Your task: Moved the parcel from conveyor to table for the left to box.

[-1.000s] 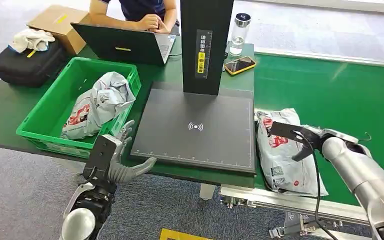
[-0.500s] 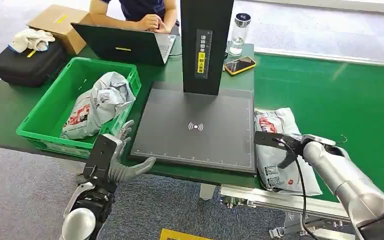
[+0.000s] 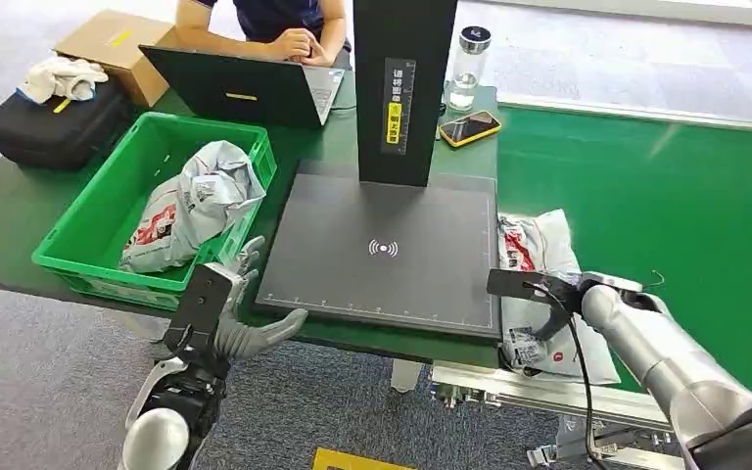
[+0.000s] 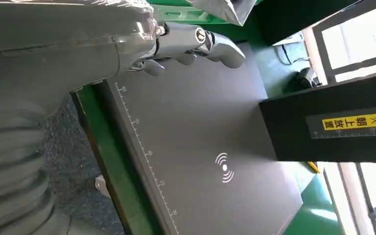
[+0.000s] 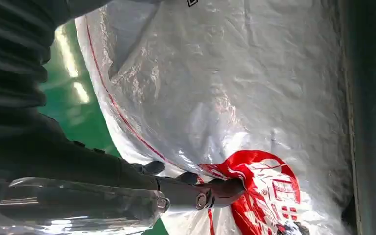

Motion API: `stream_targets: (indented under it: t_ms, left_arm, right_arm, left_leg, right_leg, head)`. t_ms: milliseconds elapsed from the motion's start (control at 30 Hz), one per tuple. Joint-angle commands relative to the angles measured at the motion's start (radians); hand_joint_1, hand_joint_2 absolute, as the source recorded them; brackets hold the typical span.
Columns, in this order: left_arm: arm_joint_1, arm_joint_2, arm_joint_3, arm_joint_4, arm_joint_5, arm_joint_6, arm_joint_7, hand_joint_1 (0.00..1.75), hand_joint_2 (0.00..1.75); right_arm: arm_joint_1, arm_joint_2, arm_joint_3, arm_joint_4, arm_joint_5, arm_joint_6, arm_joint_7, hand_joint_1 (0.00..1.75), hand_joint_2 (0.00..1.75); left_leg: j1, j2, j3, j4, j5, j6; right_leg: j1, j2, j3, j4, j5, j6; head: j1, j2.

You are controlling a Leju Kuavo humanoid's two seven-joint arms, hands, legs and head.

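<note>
Parcel, a crinkled white plastic mailer with red print [image 3: 539, 284], is lying on the green conveyor belt [image 3: 666, 196] at lower right of the head view, its long axis running toward the robot, its left edge just beside the black scanning pad [image 3: 382, 250]. Robot's right hand [image 3: 539, 294] is hovering directly over it, fingers spread and curved, gripping nothing; whether they are touching the plastic is unclear. Left hand [image 3: 230, 313], empty with fingers apart, is waiting at lower left beside the green plastic crate [image 3: 88, 220], much farther off.
</note>
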Motion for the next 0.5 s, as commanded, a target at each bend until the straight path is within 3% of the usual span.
stream_targets:
  t_ms: [33,500]
  left_arm:
    - [-0.015,0.009,-0.021,0.011,-0.002,-0.005,0.011,0.0,1.75]
    - [-0.016,0.008,-0.027,0.01,-0.005,-0.009,0.017,0.0,1.75]
  right_arm:
    - [0.013,0.014,0.037,0.064,-0.017,0.007,0.006,1.75,1.75]
    - [0.028,-0.034,0.043,0.029,-0.032,0.022,0.006,1.75,1.75]
  left_leg:
    - [0.001,0.0,0.003,-0.002,0.0,-0.001]
    - [0.001,-0.001,0.004,-0.001,0.0,-0.001]
  right_leg:
    - [0.001,0.0,0.004,-0.002,0.0,-0.002]
    - [0.001,-0.001,0.005,-0.002,0.0,-0.002]
  head:
    - [0.0,0.0]
    - [0.0,0.0]
